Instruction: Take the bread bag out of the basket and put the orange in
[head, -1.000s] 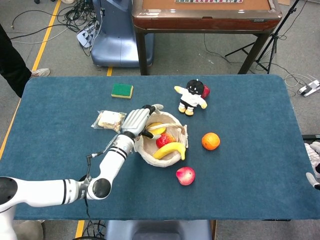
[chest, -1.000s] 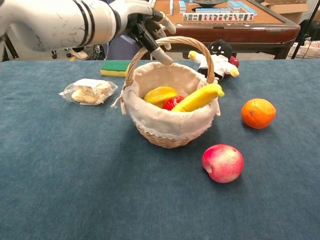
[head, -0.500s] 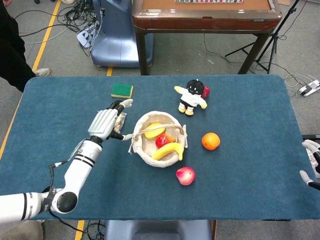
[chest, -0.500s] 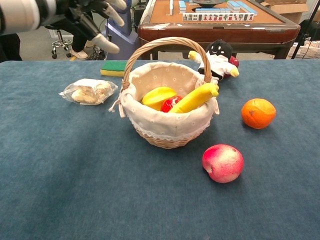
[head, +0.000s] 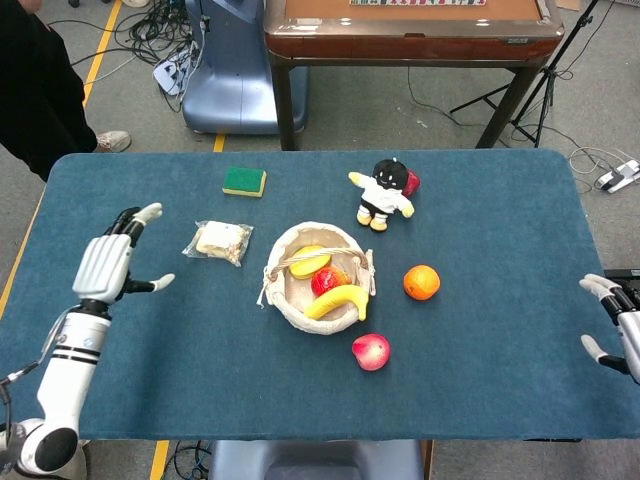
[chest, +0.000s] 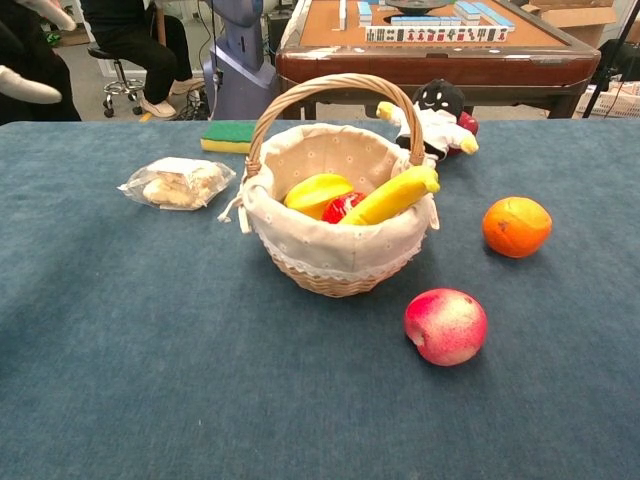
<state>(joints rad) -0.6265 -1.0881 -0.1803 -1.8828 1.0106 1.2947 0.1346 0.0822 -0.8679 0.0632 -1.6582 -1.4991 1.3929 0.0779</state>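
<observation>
On the blue tabletop (head: 500, 230), the wicker basket (head: 312, 312) holds a banana (head: 338, 301) and other fruit. The left hand (head: 108, 265), fingers spread and empty, has pulled back from the basket to the far left edge. The right hand (head: 620, 325) hangs unclenched at the right edge. The bread bag (head: 220, 241) lies left of the basket; the orange (head: 421, 282) sits to its right.
</observation>
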